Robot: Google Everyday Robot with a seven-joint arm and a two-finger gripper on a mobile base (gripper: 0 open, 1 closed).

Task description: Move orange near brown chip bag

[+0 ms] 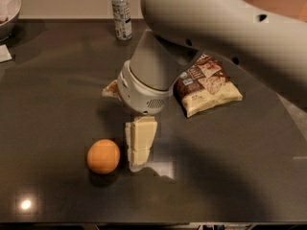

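The orange point(103, 156) lies on the dark table point(53, 104) at the front left. My gripper point(140, 147) hangs from the large grey arm point(148, 75) and sits low over the table just to the right of the orange, a small gap apart from it. The brown chip bag point(206, 85) lies flat behind and to the right of the gripper, with cream edges and a brown centre. The arm covers the bag's far left edge.
A clear plastic bottle point(122, 13) stands at the back edge. A bowl point(7, 8) and a white scrap point(4, 54) are at the far left. The tip of my gripper's other finger shows left of the wrist.
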